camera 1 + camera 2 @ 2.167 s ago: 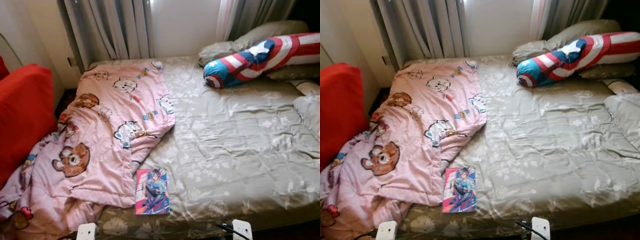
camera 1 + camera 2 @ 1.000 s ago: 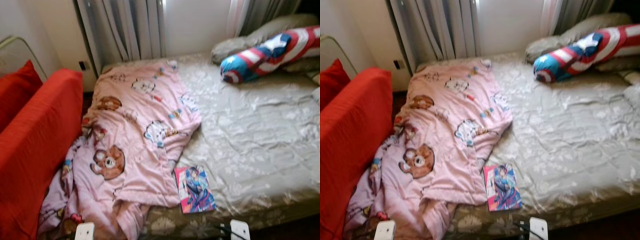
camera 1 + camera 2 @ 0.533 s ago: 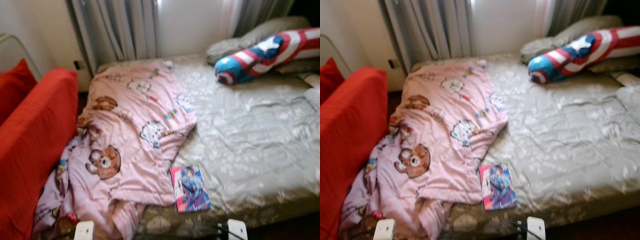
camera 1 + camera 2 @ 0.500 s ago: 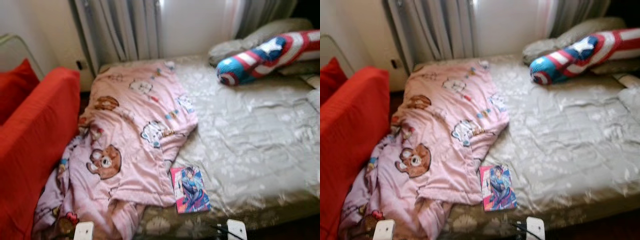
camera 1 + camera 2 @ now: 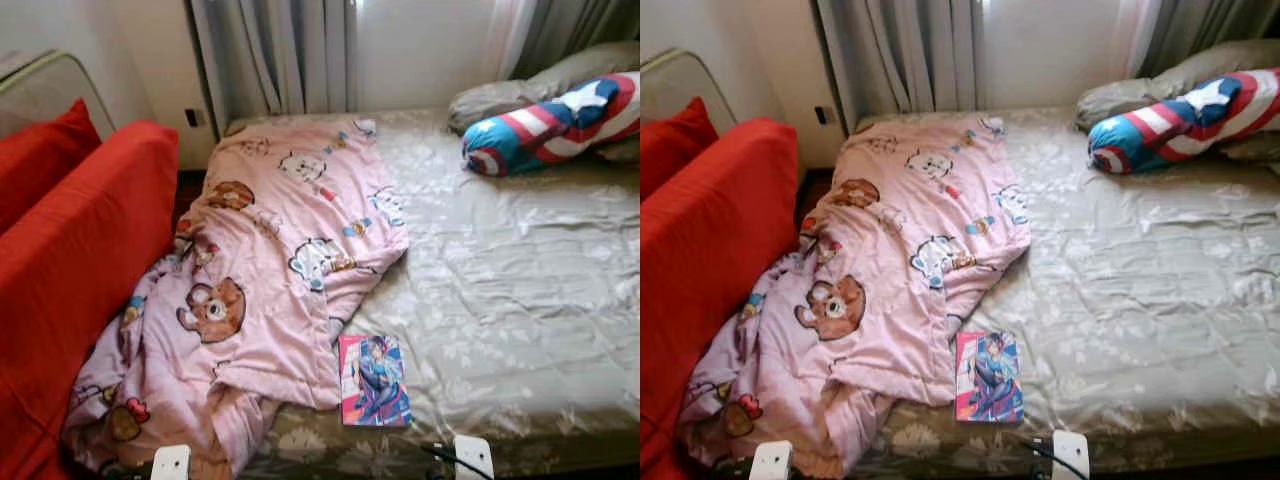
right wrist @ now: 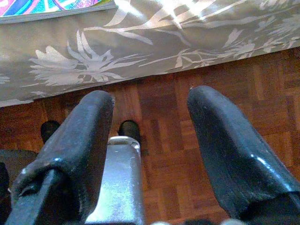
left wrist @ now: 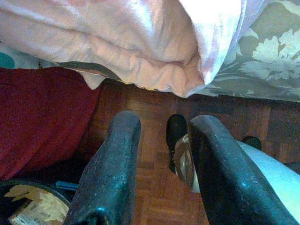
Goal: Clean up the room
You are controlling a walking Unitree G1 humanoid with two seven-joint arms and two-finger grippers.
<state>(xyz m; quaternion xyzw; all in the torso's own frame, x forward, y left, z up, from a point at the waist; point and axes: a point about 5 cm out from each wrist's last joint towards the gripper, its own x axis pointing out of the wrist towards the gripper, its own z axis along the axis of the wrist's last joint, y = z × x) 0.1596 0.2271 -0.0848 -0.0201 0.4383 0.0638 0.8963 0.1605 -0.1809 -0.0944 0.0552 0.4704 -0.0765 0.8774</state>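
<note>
A red sofa (image 5: 70, 260) is seen at the left. A pink blanket (image 5: 270, 260) is draped over the bed's (image 5: 520, 280) left half, spilling off its near edge. A book (image 5: 373, 380) lies near that edge, just right of the blanket. Far right rests a striped bolster (image 5: 550, 125). Both the left tool (image 7: 161, 136) and right tool (image 6: 150, 108) are released, hanging above the wooden floor (image 6: 159, 159).

Star-striped bolster (image 5: 560, 125) cut off by right edge.

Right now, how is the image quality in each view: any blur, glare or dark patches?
Left and right eye views: mildly soft, window glow behind the curtains, book cover legible. Left wrist view: pink blanket bright, floor beneath in shade. Right wrist view: sunlit glare on the bedsheet, fingers large and close.
</note>
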